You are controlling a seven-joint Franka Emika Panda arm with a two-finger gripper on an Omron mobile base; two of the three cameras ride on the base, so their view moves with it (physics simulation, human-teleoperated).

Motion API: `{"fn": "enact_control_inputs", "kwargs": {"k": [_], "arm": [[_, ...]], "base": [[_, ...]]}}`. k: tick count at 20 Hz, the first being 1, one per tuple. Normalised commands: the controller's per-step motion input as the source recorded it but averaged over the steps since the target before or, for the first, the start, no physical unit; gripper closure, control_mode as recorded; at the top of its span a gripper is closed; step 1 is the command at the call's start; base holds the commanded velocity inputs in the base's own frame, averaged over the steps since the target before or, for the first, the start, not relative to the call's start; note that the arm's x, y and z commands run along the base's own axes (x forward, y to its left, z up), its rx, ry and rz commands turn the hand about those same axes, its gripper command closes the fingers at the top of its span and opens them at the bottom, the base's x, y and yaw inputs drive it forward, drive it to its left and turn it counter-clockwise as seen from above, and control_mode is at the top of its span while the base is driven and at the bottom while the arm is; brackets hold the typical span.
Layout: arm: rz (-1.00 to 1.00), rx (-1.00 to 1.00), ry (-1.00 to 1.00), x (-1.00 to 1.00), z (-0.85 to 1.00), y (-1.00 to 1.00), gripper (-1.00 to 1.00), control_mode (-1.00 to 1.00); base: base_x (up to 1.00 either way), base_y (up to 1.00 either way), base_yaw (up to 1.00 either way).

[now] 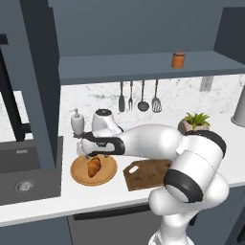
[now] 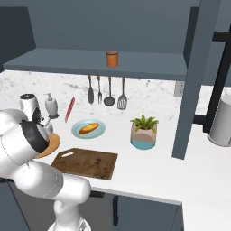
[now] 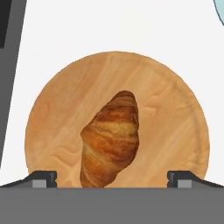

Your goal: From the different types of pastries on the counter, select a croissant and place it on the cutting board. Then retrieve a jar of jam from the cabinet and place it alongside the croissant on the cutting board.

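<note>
The croissant (image 3: 111, 140) is orange-brown and ridged, and it lies on a round light-wood plate (image 3: 57, 113). My gripper (image 3: 111, 179) hovers just above it, open, with one fingertip on each side and nothing held. From the left base view the gripper (image 1: 94, 154) hangs right over the croissant (image 1: 94, 166). The dark wooden cutting board (image 1: 148, 173) (image 2: 85, 162) lies bare to the right of the plate. The reddish jar of jam (image 1: 178, 60) (image 2: 112, 59) stands on the cabinet's open shelf (image 1: 134, 64). A golden bun (image 2: 88, 128) rests on a blue plate (image 2: 100, 131).
A white soap dispenser (image 1: 76, 122) stands behind the round plate (image 1: 109, 173), and a sink (image 1: 24, 177) lies to its left. Utensils (image 1: 139, 98) hang on the backsplash. A potted plant (image 2: 144, 131) stands right of the board. A dark upright panel (image 1: 45, 95) rises beside the sink.
</note>
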Motion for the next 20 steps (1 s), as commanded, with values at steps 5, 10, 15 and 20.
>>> {"fn": "enact_control_inputs", "kwargs": {"k": [5,10,15,20], "arm": [[-0.02,0.00,0.00,0.11,-0.26,0.00,-1.00,-1.00],[-0.01,0.00,0.00,0.04,-0.25,0.00,-1.00,-1.00],[0.00,0.00,0.00,0.00,-0.24,0.00,-1.00,-1.00],[0.00,0.00,0.00,0.00,-0.25,0.05,-1.00,-1.00]], "base": [[0.00,0.00,0.00],[0.00,0.00,0.00],[0.00,0.00,0.00],[0.00,0.00,0.00]]}}
